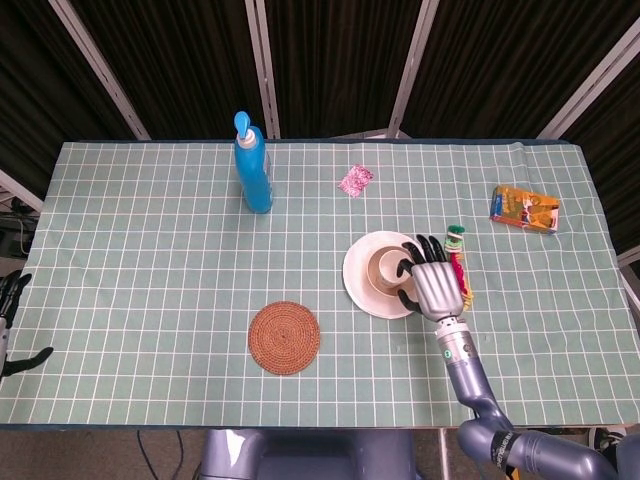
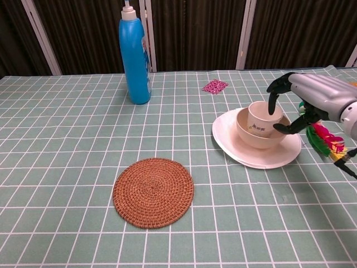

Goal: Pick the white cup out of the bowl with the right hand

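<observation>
The right hand (image 2: 312, 97) is held over the right side of the bowl (image 2: 254, 137), its fingers (image 2: 273, 100) curved and apart, with 1 dark fingertip hanging down at the rim of the cup (image 2: 262, 118) and the thumb reaching in lower at the cup's right side. Whether the cup is actually touched cannot be told from either view; nothing is seen lifted or clamped. In the head view the right hand (image 1: 432, 284) is seen from above, covering the right edge of the cup (image 1: 385, 272) and bowl (image 1: 372, 258).

The white cup is standing upright inside the bowl, and the bowl is set on a white plate (image 2: 234, 149). Just right of the plate, a feathered toy (image 2: 326, 139) in green, pink and yellow is laid on the table (image 2: 67, 167), partly hidden behind the hand.

Further out, a woven round mat (image 2: 153, 192) is placed toward the front, well apart from the plate. A blue bottle (image 2: 134, 54) is stood upright at the back left, and a small pink packet (image 2: 215, 86) is lying behind the plate. An orange box (image 1: 524, 209) is placed at the far right in the head view.

The left hand (image 1: 12, 320) is seen only at the left edge of the head view, off the table; it is open and empty.
</observation>
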You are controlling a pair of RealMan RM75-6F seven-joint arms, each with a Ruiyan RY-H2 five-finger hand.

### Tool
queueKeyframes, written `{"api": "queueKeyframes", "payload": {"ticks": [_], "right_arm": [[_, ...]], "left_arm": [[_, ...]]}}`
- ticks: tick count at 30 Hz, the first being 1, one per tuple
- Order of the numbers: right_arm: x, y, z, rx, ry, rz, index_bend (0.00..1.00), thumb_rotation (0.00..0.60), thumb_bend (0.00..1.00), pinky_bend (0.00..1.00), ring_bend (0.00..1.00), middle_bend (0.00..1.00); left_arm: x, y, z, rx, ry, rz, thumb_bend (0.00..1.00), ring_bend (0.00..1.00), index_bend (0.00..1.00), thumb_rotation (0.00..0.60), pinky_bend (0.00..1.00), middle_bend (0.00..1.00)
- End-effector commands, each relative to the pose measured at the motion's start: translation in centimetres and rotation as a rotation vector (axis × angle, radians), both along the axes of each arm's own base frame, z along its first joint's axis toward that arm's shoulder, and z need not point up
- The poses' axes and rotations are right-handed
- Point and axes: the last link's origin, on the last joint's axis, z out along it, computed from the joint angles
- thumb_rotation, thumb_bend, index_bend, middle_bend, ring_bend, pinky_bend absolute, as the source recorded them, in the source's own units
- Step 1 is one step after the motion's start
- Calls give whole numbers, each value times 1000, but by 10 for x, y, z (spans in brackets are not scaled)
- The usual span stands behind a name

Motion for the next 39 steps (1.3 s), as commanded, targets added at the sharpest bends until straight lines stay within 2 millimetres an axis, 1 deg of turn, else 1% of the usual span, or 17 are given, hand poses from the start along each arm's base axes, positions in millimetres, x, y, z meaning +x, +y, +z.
{"api": "queueKeyframes", "payload": {"ticks": [1,8,13,15,19,23,26,28,29,31,34,38,39], "right_arm": [[1,-2,-4,6,0,-5,493,600,263,0,0,164],[-1,-4,-13,19,8,-16,523,600,290,0,0,185],[-1,-6,-17,21,-3,-16,576,600,430,0,0,208],[0,-5,-18,18,-6,-11,596,600,449,0,0,213],[3,-2,-12,0,-16,8,612,600,451,0,0,215],[6,1,4,-37,-30,37,614,600,446,0,0,215],[8,7,29,-96,-59,62,617,600,443,0,0,215],[6,10,38,-112,-62,68,618,600,441,0,0,217],[1,13,49,-140,-58,65,619,600,440,0,0,218],[-9,20,64,-164,-51,52,621,600,436,0,0,220],[-29,28,80,-189,-46,13,621,600,431,0,0,220],[-54,38,94,-215,-29,-31,623,600,430,0,0,220],[-64,42,97,-218,-27,-56,623,600,429,0,0,220]], "left_arm": [[0,0,1,1,-2,-1,0,0,0,600,0,0],[0,0,1,1,-7,-1,0,0,0,600,0,0],[0,0,2,2,-10,-2,0,0,0,600,0,0],[0,0,2,2,-10,-2,0,0,0,600,0,0],[0,0,2,0,-9,-3,0,0,0,600,0,0],[0,0,1,0,-7,-4,0,0,0,600,0,0],[1,0,0,-3,-3,-6,0,0,0,600,0,0],[1,0,1,-1,-2,-6,0,0,0,600,0,0],[1,0,1,0,-2,-6,0,0,0,600,0,0],[1,0,1,2,-1,-6,0,0,0,600,0,0],[2,0,0,0,3,-9,0,0,0,600,0,0],[4,0,-1,-3,8,-13,0,0,0,600,0,0],[4,0,-2,-4,10,-14,0,0,0,600,0,0]]}}
